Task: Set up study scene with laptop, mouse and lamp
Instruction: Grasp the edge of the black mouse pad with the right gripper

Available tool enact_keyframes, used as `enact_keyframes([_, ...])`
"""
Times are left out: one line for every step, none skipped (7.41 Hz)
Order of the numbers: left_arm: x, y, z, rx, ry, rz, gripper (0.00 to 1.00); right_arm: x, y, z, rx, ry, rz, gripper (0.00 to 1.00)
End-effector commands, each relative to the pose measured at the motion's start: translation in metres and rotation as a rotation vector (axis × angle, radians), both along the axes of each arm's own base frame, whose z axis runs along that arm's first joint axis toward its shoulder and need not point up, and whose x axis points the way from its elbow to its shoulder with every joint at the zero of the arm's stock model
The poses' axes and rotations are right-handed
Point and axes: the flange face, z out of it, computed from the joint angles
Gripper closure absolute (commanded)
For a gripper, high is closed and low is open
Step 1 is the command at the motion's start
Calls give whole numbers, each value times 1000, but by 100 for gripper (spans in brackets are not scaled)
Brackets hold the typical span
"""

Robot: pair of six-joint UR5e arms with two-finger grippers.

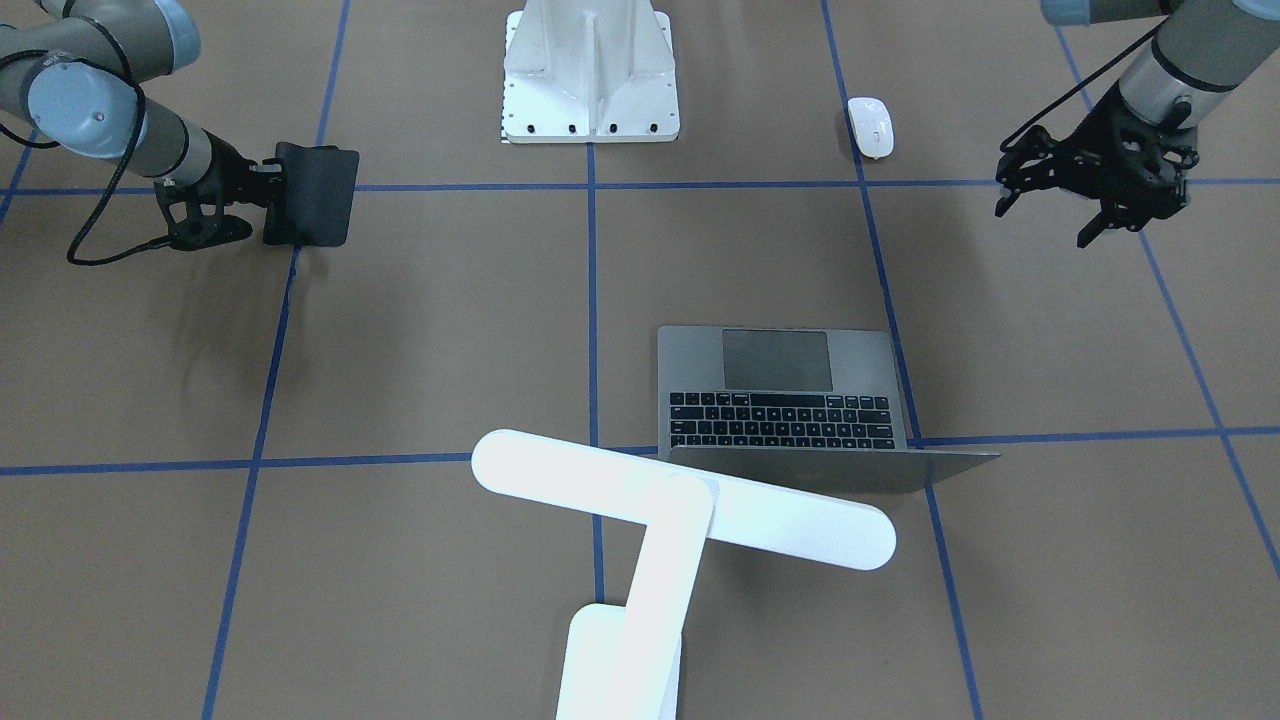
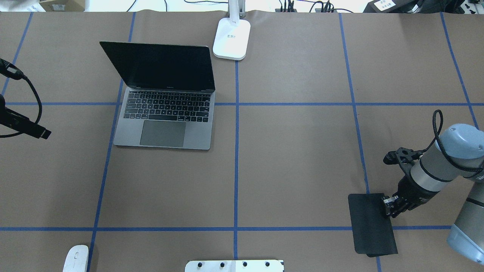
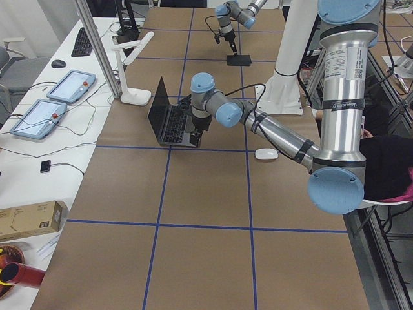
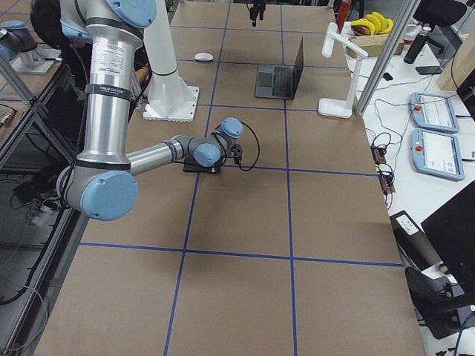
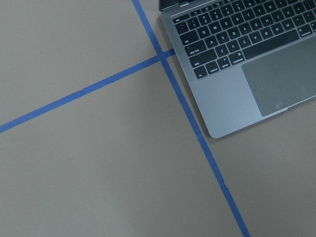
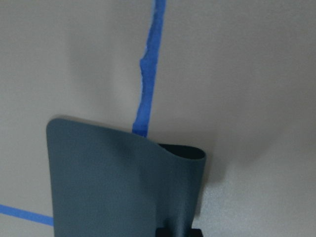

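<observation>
Table [image 2: 295, 166]: matte brown, thin blue tape grid [image 2: 236, 151]. Laptop [image 2: 162, 99]: grey body, black keys [image 2: 168, 105] with white legends, darker grey trackpad [image 2: 163, 133], black screen [image 2: 162, 66]. Mouse [image 2: 76, 258]: white, faint grey centre line. Lamp [image 1: 680, 510]: all white. Pad [image 2: 372, 223]: plain black, reads blue-grey in the right wrist view. Pedestal [image 1: 590, 75]: white, 4 dark holes along its edge. Left arm [image 1: 1175, 55], right arm [image 1: 170, 145]: silver-grey, pale blue joint caps. Left gripper [image 1: 1042, 222], right gripper [image 2: 389, 206]: black.

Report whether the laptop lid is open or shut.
Open. The laptop shows its keyboard and trackpad, and the dark screen stands raised behind them.
</observation>
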Motion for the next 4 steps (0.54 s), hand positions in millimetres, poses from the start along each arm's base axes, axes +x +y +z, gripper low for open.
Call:
enact_keyframes([0,0,0,0,0,0,1,0,0,2,-9,5,-1,67])
enact_keyframes([0,0,0,0,0,0,1,-1,0,3,-11,6,-4,67])
enact_keyframes([0,0,1,-1,-1,0,1,-1,1,3,-12,7,-5,64])
enact_keyframes([0,0,1,-1,-1,0,1,-2,1,3,-12,7,-7,56])
